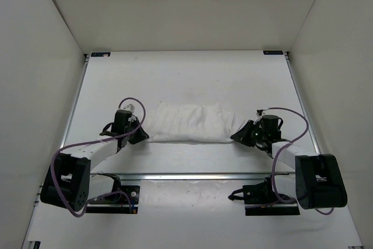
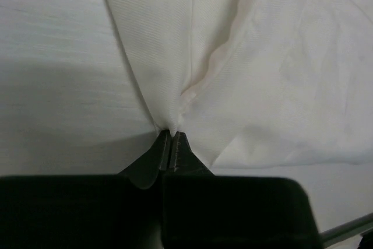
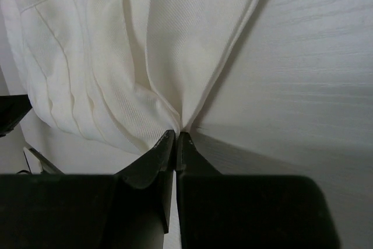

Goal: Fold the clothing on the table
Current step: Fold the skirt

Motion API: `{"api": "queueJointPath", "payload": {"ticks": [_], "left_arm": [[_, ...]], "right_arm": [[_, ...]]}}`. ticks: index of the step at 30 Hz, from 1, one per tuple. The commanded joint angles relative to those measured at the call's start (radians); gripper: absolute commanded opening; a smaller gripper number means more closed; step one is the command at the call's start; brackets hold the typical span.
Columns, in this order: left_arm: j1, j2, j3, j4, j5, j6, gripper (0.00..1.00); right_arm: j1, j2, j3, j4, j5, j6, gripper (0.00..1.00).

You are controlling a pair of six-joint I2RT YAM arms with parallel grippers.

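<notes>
White clothing (image 1: pixel 189 123), ends pinched by left tool (image 2: pixel 172 134), right tool (image 3: pixel 176 134)

The white clothing (image 1: pixel 189 123) lay bunched in a long, low band across the middle of the matte white table (image 1: pixel 186 74), running from left to right. Its thin fabric was creased lengthwise. Each end was gathered to a tight pinched point, with folds fanning out from there.
</notes>
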Motion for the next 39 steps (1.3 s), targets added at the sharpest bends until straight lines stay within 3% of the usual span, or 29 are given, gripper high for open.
{"api": "queueJointPath", "payload": {"ticks": [1, 9, 13, 26, 31, 39], "left_arm": [[-0.041, 0.034, 0.012, 0.051, 0.025, 0.01, 0.0], [-0.18, 0.134, 0.058, 0.261, 0.059, -0.166, 0.0], [-0.233, 0.212, 0.099, 0.32, 0.042, -0.205, 0.0], [-0.253, 0.289, 0.116, 0.373, 0.037, -0.222, 0.0], [-0.24, 0.275, 0.096, 0.386, 0.039, -0.217, 0.0], [-0.245, 0.244, 0.056, 0.41, 0.056, -0.219, 0.0]], "right_arm": [[-0.051, -0.032, 0.073, -0.074, -0.049, -0.057, 0.0], [-0.027, -0.121, 0.471, -0.472, 0.029, -0.233, 0.0], [0.097, -0.041, 0.638, -0.556, 0.075, -0.282, 0.0], [0.588, 0.371, 0.945, -0.389, 0.146, -0.175, 0.0], [0.671, 0.471, 0.971, -0.322, 0.103, -0.132, 0.0], [0.685, 0.588, 0.982, -0.274, 0.077, -0.089, 0.0]]}}
